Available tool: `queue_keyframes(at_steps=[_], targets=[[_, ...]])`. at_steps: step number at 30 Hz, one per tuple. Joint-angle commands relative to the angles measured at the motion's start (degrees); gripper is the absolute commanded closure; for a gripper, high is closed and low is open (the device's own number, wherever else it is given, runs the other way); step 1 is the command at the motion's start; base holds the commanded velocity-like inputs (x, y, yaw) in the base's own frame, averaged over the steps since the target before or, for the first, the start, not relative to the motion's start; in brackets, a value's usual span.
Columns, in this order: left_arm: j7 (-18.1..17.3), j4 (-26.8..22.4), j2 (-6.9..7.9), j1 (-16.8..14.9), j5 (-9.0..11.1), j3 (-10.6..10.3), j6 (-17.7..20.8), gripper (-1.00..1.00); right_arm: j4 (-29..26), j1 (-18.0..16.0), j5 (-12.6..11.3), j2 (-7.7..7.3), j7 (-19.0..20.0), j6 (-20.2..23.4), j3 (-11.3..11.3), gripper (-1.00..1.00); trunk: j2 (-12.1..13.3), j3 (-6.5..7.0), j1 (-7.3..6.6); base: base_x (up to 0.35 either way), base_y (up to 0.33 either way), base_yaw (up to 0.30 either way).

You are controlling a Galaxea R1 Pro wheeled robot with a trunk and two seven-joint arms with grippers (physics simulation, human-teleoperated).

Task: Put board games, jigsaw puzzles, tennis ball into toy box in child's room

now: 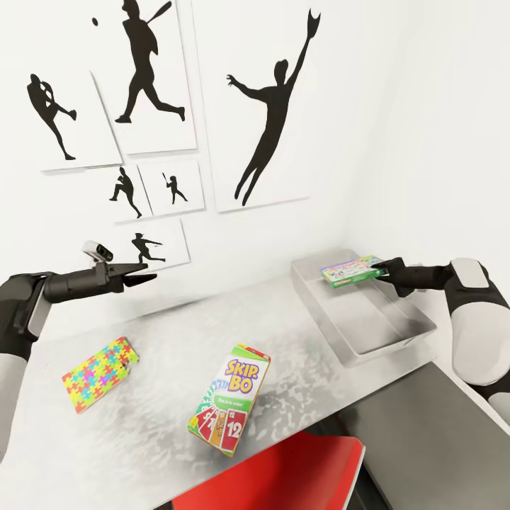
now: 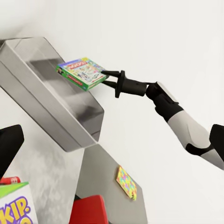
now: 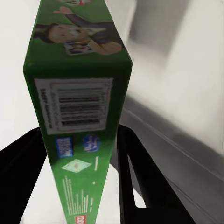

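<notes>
My right gripper [image 1: 380,270] is shut on the green-edged MONOPOLY board game [image 1: 348,270], held roughly level above the far end of the grey toy box [image 1: 375,322] on the table [image 1: 163,368]. In the right wrist view its fingers [image 3: 140,172] clamp the box's green edge [image 3: 77,116]. The SKIP-BO board game [image 1: 230,400] lies near the table's front edge. One jigsaw puzzle [image 1: 99,373] lies at the table's left. Another jigsaw puzzle [image 2: 127,183] rests on the lower dark unit. My left gripper [image 1: 145,273] hovers open above the table's back left. The tennis ball and bed are out of view.
A red chair seat [image 1: 283,471] sits under the table's front edge. The lower dark grey unit [image 1: 425,432] joins the table on the right. White walls with black sports silhouettes [image 1: 269,127] close in behind the table and to its right.
</notes>
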Motion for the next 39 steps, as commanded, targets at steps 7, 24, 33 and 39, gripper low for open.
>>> queue_keyframes(at_steps=[7, 24, 33, 39], targets=[[-0.23, -0.12, 0.03, -1.36, -0.07, -0.05, 0.61, -1.00, -0.10, -0.11, -0.61, -0.31, -0.65, 0.37, -0.24, 1.00, -0.12, -0.11, 0.03, 0.000, 0.000, 0.000], [-0.23, -1.60, -3.03, -9.60, -0.21, -2.83, 0.61, -1.00, -0.27, -0.18, -0.62, -0.79, -0.48, 0.38, -0.32, 1.00, -0.12, -0.11, 0.03, 0.000, 0.000, 0.000], [-0.23, -4.22, -15.81, -14.72, -0.99, -15.50, 0.61, -1.00, -0.27, -0.18, -0.65, -0.74, -0.48, 0.09, -0.30, 1.00, -0.12, -0.11, 0.03, 0.000, 0.000, 0.000], [-0.23, -4.19, -23.43, -18.95, -6.65, -16.59, 0.61, -1.00, -0.27, -0.18, -0.67, -0.64, -0.48, -0.09, -0.27, 1.00, -0.12, -0.34, 0.03, 0.000, 0.000, 0.024]])
